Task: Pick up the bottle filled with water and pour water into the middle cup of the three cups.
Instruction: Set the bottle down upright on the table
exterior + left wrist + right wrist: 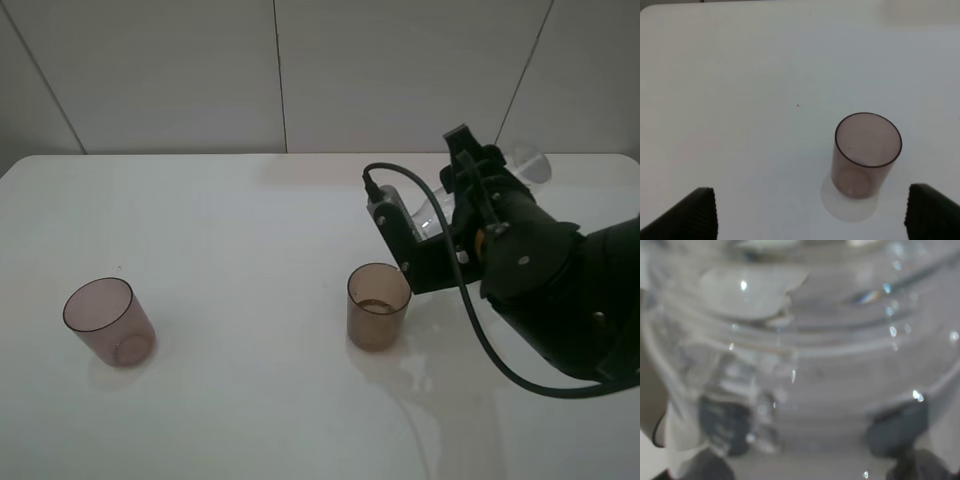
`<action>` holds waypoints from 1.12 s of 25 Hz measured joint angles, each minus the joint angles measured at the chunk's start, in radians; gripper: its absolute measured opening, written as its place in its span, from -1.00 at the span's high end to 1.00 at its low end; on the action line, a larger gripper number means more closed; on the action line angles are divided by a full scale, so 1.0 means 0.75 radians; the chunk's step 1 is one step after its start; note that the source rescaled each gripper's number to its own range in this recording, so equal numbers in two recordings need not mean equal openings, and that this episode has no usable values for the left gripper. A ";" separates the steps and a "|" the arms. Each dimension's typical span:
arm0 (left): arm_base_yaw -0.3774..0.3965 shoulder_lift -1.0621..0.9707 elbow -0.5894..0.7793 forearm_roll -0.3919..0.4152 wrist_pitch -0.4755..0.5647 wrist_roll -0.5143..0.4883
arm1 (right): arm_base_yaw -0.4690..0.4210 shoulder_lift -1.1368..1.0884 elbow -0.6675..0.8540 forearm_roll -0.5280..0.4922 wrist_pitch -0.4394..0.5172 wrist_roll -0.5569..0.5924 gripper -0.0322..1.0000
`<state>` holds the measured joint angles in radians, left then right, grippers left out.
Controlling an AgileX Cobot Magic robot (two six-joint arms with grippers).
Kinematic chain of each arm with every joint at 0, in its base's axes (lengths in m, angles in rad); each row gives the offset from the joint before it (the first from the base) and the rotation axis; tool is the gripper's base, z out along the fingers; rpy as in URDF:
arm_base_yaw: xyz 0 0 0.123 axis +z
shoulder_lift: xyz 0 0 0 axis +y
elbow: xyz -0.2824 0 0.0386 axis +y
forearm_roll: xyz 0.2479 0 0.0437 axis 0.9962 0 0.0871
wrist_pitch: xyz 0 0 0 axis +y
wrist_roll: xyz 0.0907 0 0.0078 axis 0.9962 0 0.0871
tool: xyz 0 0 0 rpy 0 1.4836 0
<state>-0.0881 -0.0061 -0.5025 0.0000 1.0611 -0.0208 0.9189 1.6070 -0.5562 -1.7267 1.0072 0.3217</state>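
1. The right arm (545, 285) reaches in over the right side of the white tabletop (240, 230). Its right jaws are clenched on the bottle (428, 217).
2. The bottle is held clear of the tabletop and tipped well over toward its side. It sits just behind and to the right of the middle cup (378, 306), higher than the cup's rim.
3. Black wrist hardware hides the bottle's mouth, so I cannot tell whether it is over the cup's rim.
4. In the right wrist view the bottle (805, 355) fills the frame as blurred clear plastic with ridges and bright droplets (893, 331). Two dark pads (722, 425) show on either side of it.
5. The middle cup stands upright near the centre of the tabletop, amber-brown with a dark rim. A faint darker band shows low inside it, but I cannot tell how much water it holds.
6. The pinkish-mauve cup (108, 320) stands upright far to the left, well apart from the middle cup.
7. The left jaws are released and spread wide. Their two dark fingertips (696, 215) sit at the corners of the left wrist view. The pinkish-mauve cup (867, 155) stands ahead of them, touching neither.
8. A pale translucent shape (530, 162) shows behind the right arm near the far edge of the tabletop. It is part of the bottle.
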 joint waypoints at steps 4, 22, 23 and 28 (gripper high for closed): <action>0.000 0.000 0.000 0.000 0.000 0.000 | 0.000 0.000 0.000 0.000 0.001 -0.003 0.91; 0.000 0.000 0.000 0.000 0.000 0.000 | 0.108 0.000 0.000 0.000 0.010 -0.034 0.91; 0.000 0.000 0.000 0.000 0.000 0.000 | 0.108 0.000 0.000 0.000 0.012 -0.036 0.91; 0.000 0.000 0.000 0.000 0.000 0.000 | 0.108 0.000 0.000 0.000 0.019 -0.035 0.91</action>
<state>-0.0881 -0.0061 -0.5025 0.0000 1.0611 -0.0208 1.0000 1.6070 -0.5562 -1.7270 1.0213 0.2951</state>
